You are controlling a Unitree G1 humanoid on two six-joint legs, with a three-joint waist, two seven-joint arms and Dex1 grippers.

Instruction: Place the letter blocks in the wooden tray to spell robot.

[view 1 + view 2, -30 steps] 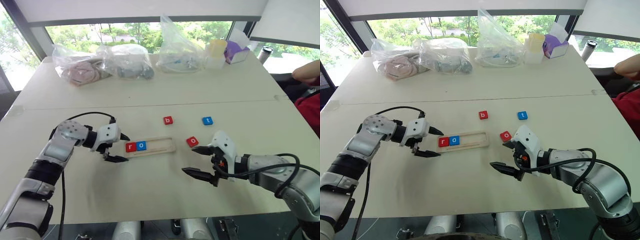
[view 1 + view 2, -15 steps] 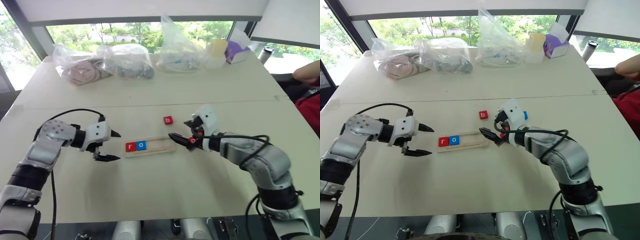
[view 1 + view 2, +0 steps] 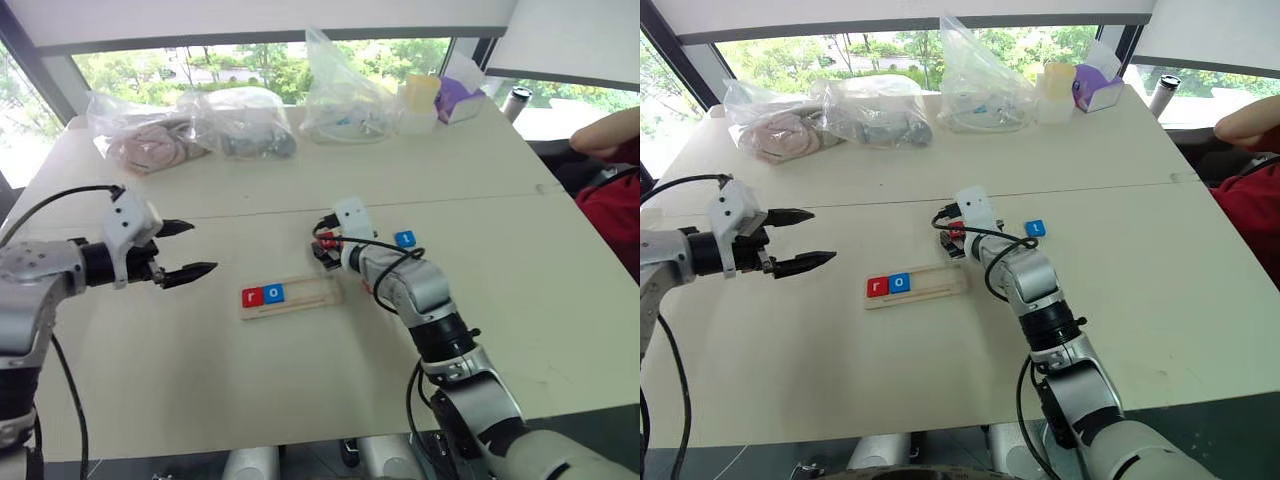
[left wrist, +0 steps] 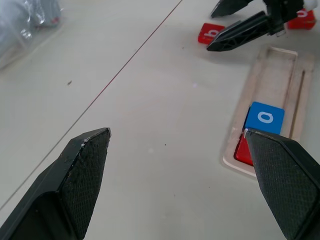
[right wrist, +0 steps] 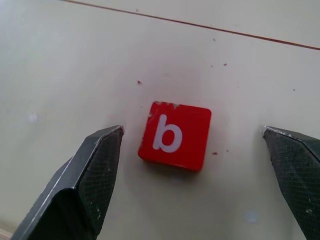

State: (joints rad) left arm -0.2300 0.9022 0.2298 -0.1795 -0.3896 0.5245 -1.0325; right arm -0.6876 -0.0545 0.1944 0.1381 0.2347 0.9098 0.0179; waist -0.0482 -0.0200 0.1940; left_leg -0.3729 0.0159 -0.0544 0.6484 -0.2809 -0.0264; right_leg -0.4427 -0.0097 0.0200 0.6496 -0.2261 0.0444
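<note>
The wooden tray [image 3: 300, 297] lies mid-table with a red r block [image 3: 251, 296] and a blue o block [image 3: 272, 293] at its left end. Just beyond the tray's right end lies the red b block [image 5: 175, 135], flat on the table. My right gripper [image 5: 192, 131] stands open, one finger on each side of that block without touching it. A blue t block [image 3: 404, 239] lies right of that arm. Another red block [image 4: 304, 15] shows partly from under the right forearm. My left gripper [image 3: 203, 247] hovers open and holds nothing, left of the tray.
Several clear plastic bags [image 3: 240, 125] sit along the table's far edge, with a cup [image 3: 418, 98] and a purple box [image 3: 455, 95] to their right. A person's arm [image 3: 610, 145] rests at the far right. A seam [image 3: 480, 200] runs across the table behind the blocks.
My right gripper has swung forward and left, from near the red o block to the b block. My left gripper rose and drew left, away from the tray. The camera shifted.
</note>
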